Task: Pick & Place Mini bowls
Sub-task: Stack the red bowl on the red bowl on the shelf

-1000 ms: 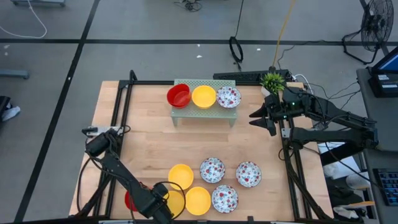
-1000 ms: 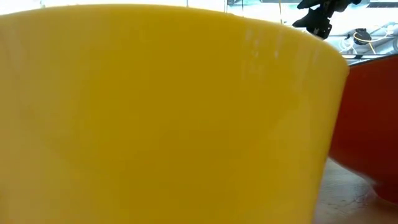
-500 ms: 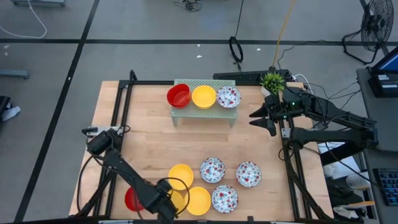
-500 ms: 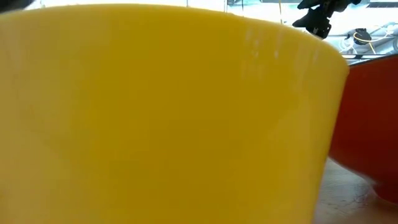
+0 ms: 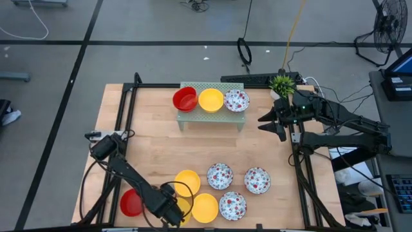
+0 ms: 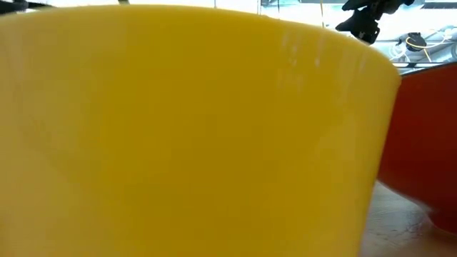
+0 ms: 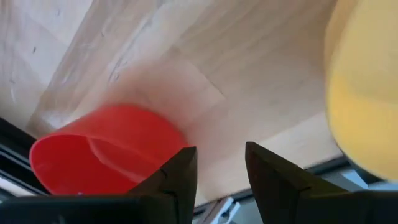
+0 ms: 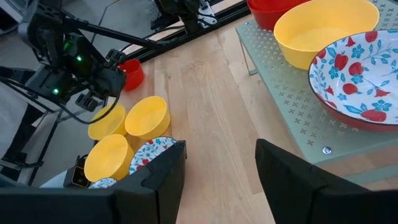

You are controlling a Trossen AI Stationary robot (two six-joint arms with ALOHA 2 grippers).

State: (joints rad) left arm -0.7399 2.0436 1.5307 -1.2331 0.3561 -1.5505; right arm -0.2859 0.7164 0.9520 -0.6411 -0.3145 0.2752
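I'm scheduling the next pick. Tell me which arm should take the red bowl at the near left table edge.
Left, probably. The left gripper hangs open right beside that red bowl, which shows at the lower left of its wrist view just ahead of the fingers. The right gripper waits open at the far right edge, near the green rack.

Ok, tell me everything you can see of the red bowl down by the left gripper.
The red mini bowl is small, round, plain glossy red, plastic-looking. It rests on the wooden table near the front left corner, left of the yellow bowls. The left gripper is open just beside it, not holding it; in the left wrist view it looks tilted.
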